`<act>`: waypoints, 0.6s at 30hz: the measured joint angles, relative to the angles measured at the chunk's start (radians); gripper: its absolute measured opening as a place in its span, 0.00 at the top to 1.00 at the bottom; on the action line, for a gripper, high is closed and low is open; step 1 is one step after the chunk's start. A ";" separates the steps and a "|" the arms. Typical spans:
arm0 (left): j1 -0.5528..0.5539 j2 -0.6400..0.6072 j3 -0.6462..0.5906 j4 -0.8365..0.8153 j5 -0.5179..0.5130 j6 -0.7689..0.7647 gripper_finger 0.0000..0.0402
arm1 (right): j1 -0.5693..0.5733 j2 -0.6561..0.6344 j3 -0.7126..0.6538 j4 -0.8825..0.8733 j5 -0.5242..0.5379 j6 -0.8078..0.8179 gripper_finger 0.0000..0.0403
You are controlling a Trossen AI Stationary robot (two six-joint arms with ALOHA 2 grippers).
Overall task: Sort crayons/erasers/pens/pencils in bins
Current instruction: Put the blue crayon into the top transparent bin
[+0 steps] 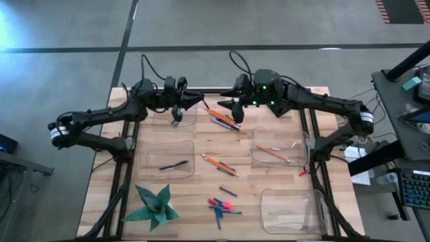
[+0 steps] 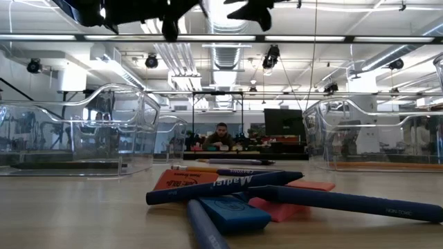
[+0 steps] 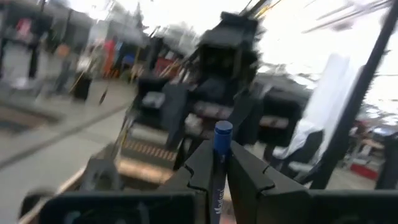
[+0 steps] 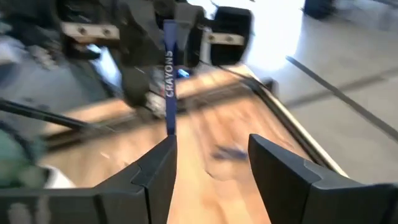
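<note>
Because the left gripper (image 3: 217,177) pinches the blue crayon (image 3: 219,163) by one end, upper left of centre above a bin (image 1: 180,121), while the right gripper (image 4: 208,165) stands open beside it, the crayon could swing and land outside that bin.

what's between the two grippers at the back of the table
Only the blue crayon sits between the left gripper and the right gripper: the high view shows bare wood there, with orange pencils lying just below the right one.
</note>
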 joint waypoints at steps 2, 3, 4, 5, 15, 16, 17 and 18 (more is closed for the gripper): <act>0.023 0.000 0.000 -0.078 -0.001 0.000 0.97 | 0.000 -0.003 0.000 -0.070 0.086 -0.004 0.54; 0.037 0.000 0.000 -0.118 -0.001 0.001 0.97 | 0.000 -0.002 -0.001 -0.103 0.125 0.001 0.54; 0.050 0.000 0.000 -0.162 -0.001 0.002 0.97 | 0.000 0.005 -0.003 -0.132 0.161 0.014 0.54; 0.065 -0.001 0.000 -0.211 -0.001 0.011 0.97 | 0.000 0.013 -0.005 -0.153 0.187 0.027 0.55; 0.162 -0.062 0.004 -0.833 -0.236 0.178 0.97 | -0.005 0.210 -0.064 -0.180 0.254 0.158 0.56; 0.164 -0.068 0.002 -0.886 -0.287 0.191 0.97 | -0.010 0.239 -0.064 -0.178 0.256 0.158 0.56; 0.164 -0.069 0.001 -0.932 -0.343 0.203 0.97 | -0.014 0.268 -0.063 -0.179 0.256 0.158 0.56; 0.165 -0.069 0.001 -0.970 -0.399 0.206 0.97 | -0.020 0.298 -0.060 -0.180 0.257 0.158 0.56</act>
